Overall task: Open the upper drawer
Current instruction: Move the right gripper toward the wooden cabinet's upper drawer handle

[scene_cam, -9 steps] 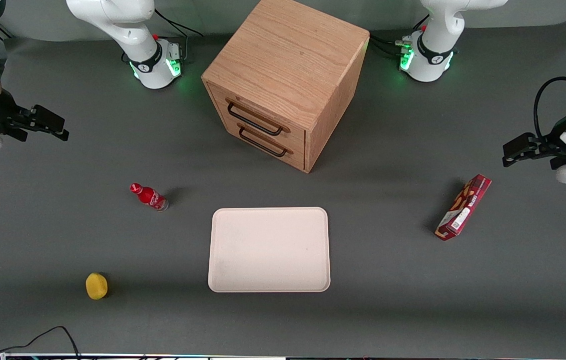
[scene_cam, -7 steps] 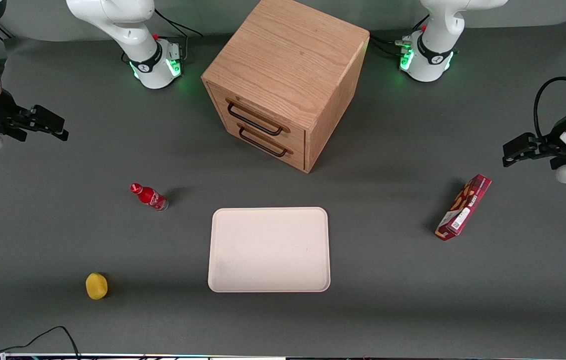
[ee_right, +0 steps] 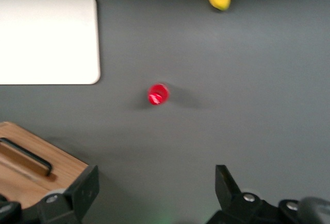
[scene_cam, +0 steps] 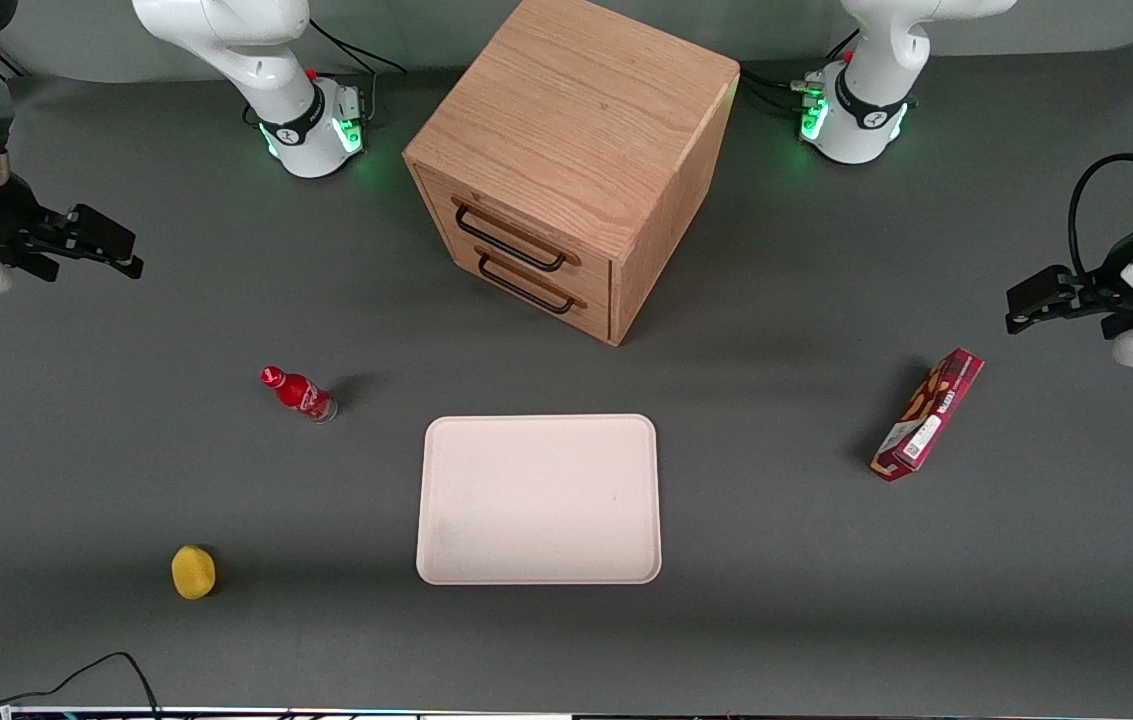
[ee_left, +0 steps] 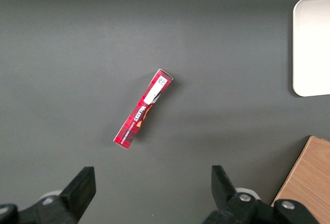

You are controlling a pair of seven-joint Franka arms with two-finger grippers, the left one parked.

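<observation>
So the right arm's black two-finger gripper (scene_cam: 111,250) has crept a bit toward the cube-shaped light-oak cabinet (scene_cam: 571,150) over the last half second, fingers spread wide with nothing between them. It's still well apart from the upper drawer (scene_cam: 516,235), which sits fully closed above its twin, thin black wire handle (scene_cam: 511,238) untouched. Looks like the approach is only just starting.
</observation>
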